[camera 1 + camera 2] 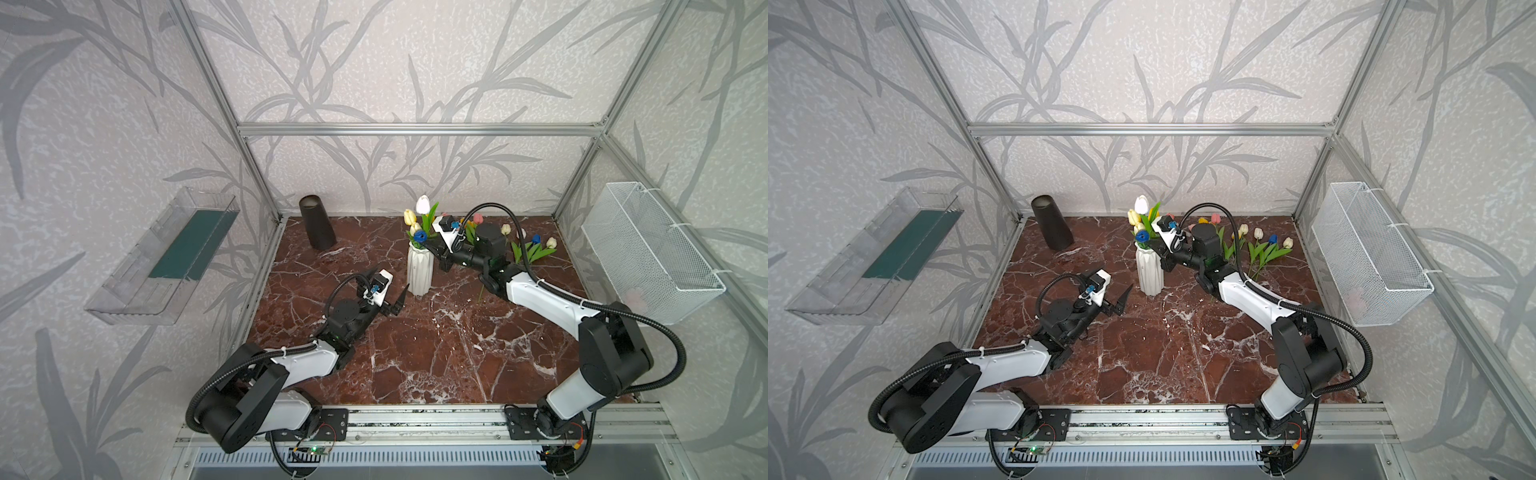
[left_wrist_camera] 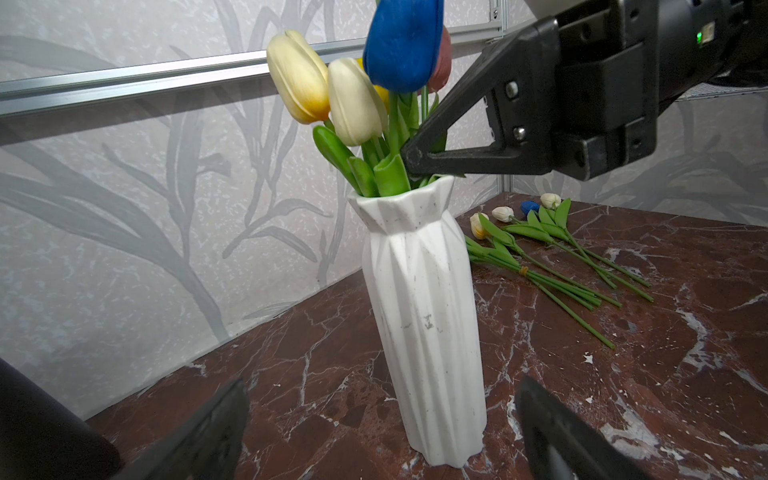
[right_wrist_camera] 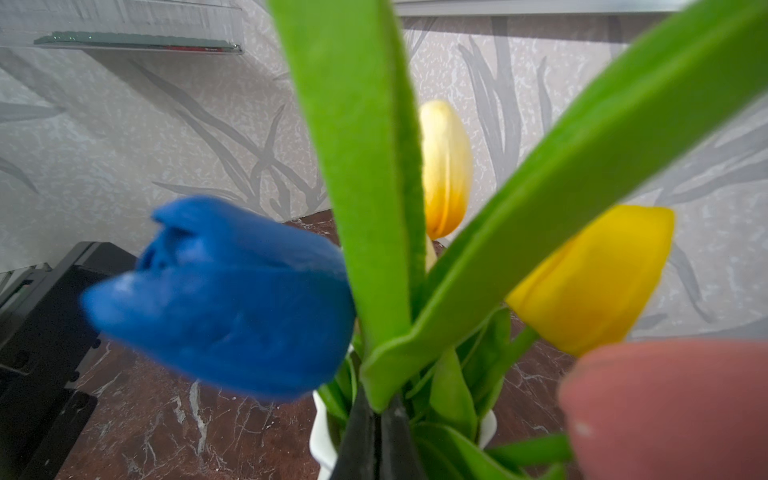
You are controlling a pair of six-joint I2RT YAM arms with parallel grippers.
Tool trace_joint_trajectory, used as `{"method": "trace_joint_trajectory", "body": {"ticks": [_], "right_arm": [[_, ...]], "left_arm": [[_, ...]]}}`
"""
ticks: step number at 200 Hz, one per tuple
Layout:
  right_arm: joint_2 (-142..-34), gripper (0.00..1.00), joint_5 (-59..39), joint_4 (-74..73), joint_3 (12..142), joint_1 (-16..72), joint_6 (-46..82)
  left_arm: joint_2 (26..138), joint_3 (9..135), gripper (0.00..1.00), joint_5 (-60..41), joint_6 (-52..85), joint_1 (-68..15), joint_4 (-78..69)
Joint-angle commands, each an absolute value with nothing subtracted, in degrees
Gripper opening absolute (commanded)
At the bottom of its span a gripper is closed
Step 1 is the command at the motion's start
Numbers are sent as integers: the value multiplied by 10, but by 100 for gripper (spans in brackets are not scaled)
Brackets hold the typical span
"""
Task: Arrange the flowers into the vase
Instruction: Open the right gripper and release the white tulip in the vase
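A white ribbed vase (image 1: pixel 419 272) (image 1: pixel 1150 272) (image 2: pixel 424 316) stands upright toward the back of the marble table. It holds several tulips: a white one (image 1: pixel 423 204), cream and yellow ones (image 2: pixel 297 77) and a blue one (image 2: pixel 403 45) (image 3: pixel 224 299). My right gripper (image 1: pixel 430 246) (image 1: pixel 1153 247) (image 2: pixel 412 158) (image 3: pixel 376 419) sits at the vase mouth. It is shut at the base of a tulip's green leaves, and the stem itself is hidden. More flowers (image 1: pixel 536 249) (image 1: pixel 1266 249) (image 2: pixel 557 253) lie loose on the table to the right, behind the right arm. My left gripper (image 1: pixel 395 305) (image 1: pixel 1118 302) (image 2: pixel 382 384) hangs open and empty, just left of the vase's foot.
A black cone-shaped vase (image 1: pixel 318 228) (image 1: pixel 1052 228) stands at the back left. A clear plastic shelf (image 1: pixel 166 257) hangs on the left wall. On the right wall hangs a white wire basket (image 1: pixel 648 249). Aluminium frame posts edge the table.
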State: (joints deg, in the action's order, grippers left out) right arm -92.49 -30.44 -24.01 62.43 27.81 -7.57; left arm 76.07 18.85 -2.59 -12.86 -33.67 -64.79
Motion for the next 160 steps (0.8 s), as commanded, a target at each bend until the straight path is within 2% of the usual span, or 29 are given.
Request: {"method": "trace_joint_trajectory", "body": {"ticks": [1,12,30,45,79,116,135,140,142,160], "right_arm": [[-934,14,-297,-220,611,280,-77],[-926,20,-296,-224,610,280,-73],[-906,41,-287,-228,606,280,-68],[-880,52,-277,-231,600,280,-63],[-824,62,-250,-229,576,279,-49],[-772,74,-221,-325,468,279,-23],[-797,82,-229,-350,450,278,-16],[-809,97,-239,-356,449,279,-14],[-814,100,-243,-360,449,279,-13],[-857,99,-261,-407,450,281,3]], "left_arm": [[764,181,99,-25,-126,-334,-680],[762,180,100,-23,-125,-334,-679],[762,182,100,-23,-125,-334,-677],[764,184,100,-22,-125,-334,-676],[765,190,100,-25,-124,-334,-678],[760,188,100,-22,-126,-334,-677],[758,187,100,-23,-125,-334,-670],[757,187,100,-24,-125,-334,-669],[758,187,99,-24,-125,-334,-669],[758,187,100,-24,-125,-334,-671]]}}
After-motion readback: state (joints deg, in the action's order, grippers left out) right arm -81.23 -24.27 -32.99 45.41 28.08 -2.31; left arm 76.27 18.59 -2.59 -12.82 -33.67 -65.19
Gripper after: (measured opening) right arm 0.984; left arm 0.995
